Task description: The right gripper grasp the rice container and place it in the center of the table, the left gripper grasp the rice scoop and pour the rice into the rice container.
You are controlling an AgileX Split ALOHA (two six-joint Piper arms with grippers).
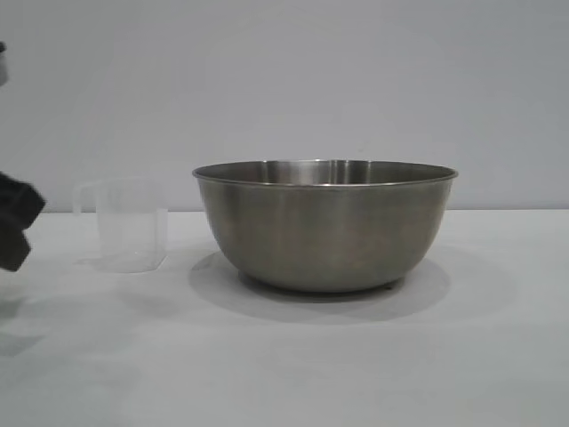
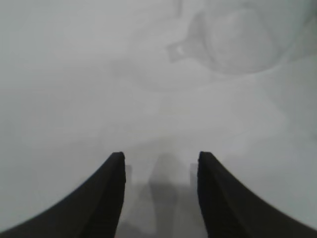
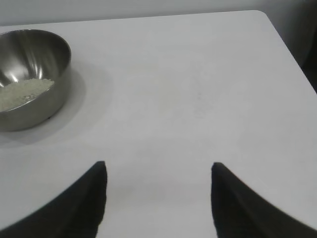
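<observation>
The rice container [image 1: 324,227], a big steel bowl, stands upright on the middle of the white table [image 1: 373,365]. In the right wrist view the rice container [image 3: 47,57] holds a heap of rice [image 3: 25,91]. The rice scoop [image 1: 124,227], a clear plastic cup, stands upright left of the bowl and looks empty. My left gripper [image 1: 18,227] is at the far left edge, left of the scoop and apart from it. In its wrist view the left gripper [image 2: 159,161] is open and empty, with the scoop [image 2: 233,39] blurred beyond it. My right gripper [image 3: 157,168] is open over bare table, away from the bowl.
A pale grey wall [image 1: 284,80] stands behind the table. The right wrist view shows the table's far edge and a rounded corner [image 3: 262,15], with a dark gap beyond the side edge [image 3: 309,54].
</observation>
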